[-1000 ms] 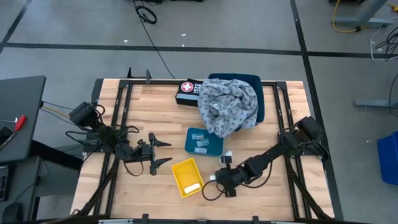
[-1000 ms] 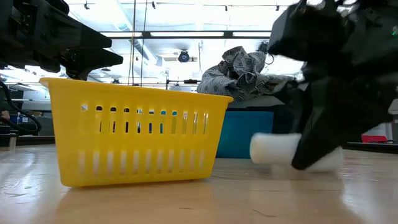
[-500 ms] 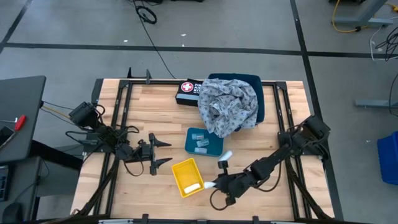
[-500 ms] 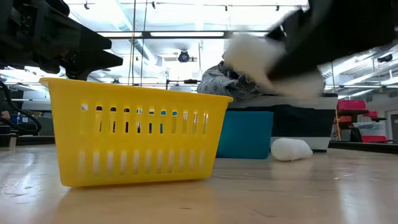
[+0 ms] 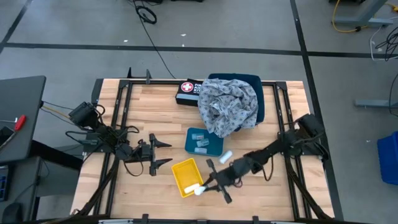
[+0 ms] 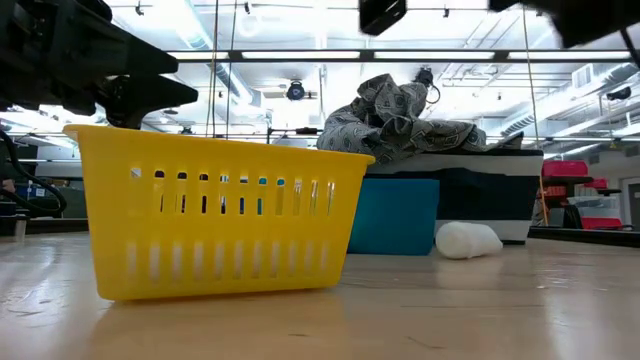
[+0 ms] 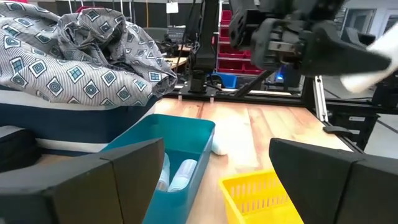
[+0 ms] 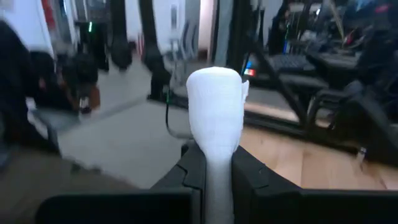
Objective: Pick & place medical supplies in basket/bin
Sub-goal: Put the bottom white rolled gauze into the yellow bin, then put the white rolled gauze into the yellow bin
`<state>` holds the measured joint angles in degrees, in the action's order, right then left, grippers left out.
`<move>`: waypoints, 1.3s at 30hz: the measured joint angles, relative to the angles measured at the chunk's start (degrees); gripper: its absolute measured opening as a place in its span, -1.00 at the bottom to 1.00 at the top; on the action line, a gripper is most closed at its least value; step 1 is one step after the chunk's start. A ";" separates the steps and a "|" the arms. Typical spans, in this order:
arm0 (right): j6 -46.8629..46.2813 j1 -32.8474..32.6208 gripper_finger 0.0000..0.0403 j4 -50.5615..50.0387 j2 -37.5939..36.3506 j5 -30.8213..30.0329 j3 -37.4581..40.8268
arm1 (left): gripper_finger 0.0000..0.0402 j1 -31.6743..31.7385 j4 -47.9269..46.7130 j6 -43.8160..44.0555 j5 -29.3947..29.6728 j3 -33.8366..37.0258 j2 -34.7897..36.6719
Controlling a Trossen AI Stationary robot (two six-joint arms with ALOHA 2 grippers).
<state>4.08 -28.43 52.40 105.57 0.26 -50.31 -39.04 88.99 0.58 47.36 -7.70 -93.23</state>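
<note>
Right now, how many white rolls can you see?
3 for certain. One white roll is held in the right gripper above the yellow basket. Another lies loose on the table beside the teal bin, at. A third lies in the yellow basket. More may be hidden.

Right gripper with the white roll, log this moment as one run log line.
right gripper: shut on white cylindrical roll | position: over yellow slotted plastic basket | second white roll: on table | left gripper: open, waiting

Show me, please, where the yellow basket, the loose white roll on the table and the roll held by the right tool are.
yellow basket (image 6: 215, 215): low view, middle of its slotted front wall.
loose white roll (image 6: 468, 240): low view, middle of its side.
held white roll (image 8: 214, 99): right wrist view, its upper end above the right tool's fingers.
</note>
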 joint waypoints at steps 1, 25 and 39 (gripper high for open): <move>-0.88 1.15 -0.84 1.87 0.39 1.13 0.29 | 0.46 0.01 0.01 0.00 0.08 0.00 0.00; -9.87 7.86 -0.82 -26.51 12.68 2.34 -15.84 | 0.46 0.13 0.15 -0.13 0.67 -0.04 0.00; -7.80 7.75 -0.03 -28.69 12.64 1.97 -15.84 | 0.46 0.13 0.13 -0.13 0.67 -0.04 0.00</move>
<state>-3.72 -20.69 23.71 118.21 2.24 -66.15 -38.92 89.12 0.45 48.03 -7.75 -93.23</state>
